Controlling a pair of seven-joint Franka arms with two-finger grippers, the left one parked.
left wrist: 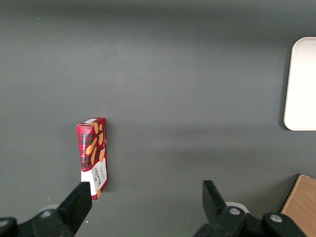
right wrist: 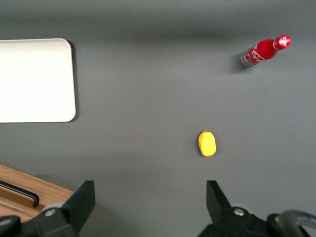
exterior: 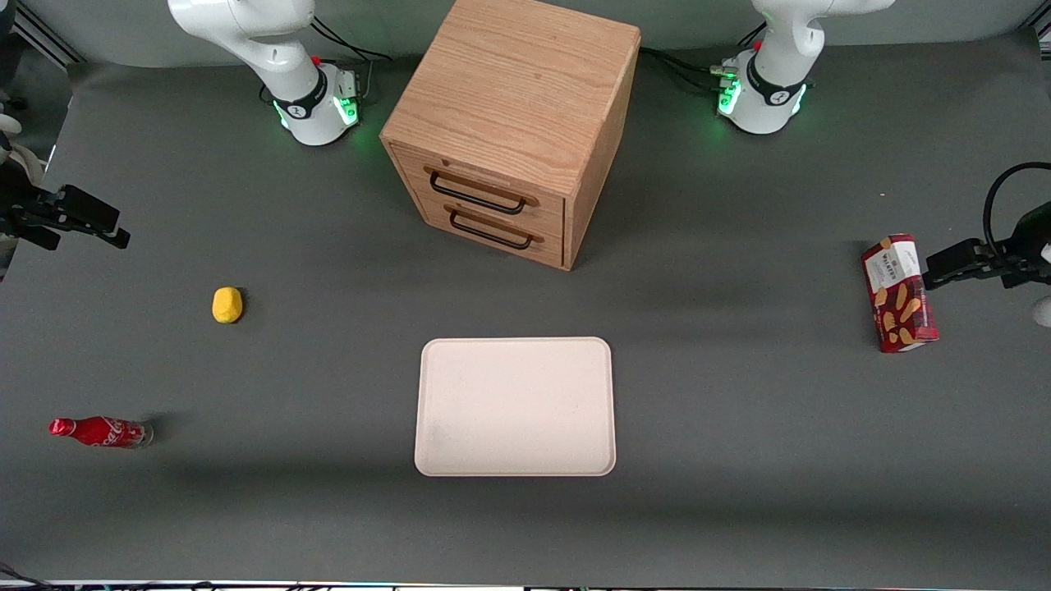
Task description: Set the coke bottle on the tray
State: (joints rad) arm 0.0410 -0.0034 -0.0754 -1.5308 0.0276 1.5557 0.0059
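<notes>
The grey tabletop (exterior: 739, 460) carries a wooden drawer cabinet (exterior: 513, 123) between the two arm bases, with its handles turned toward the front camera. Nearer that camera than the cabinet lies the tray (exterior: 515, 406), flat and with nothing on it. A red biscuit box (exterior: 899, 293) sits toward the parked arm's end of the tabletop.

The hand (right wrist: 150, 200) hangs high at the working arm's end, its two fingers spread wide with nothing between them. A small yellow lump (exterior: 227, 304) lies on the tabletop between the hand and the tray's side of things.

The coke bottle (exterior: 103, 432) is at the working arm's end, well apart from the tray and nearer the front camera than both the hand and the yellow lump. It seems to lie on its side on the tabletop, so its long axis likely runs horizontal. The working arm is clearly the nearer one, and the reach would go toward the front camera and down.
</notes>
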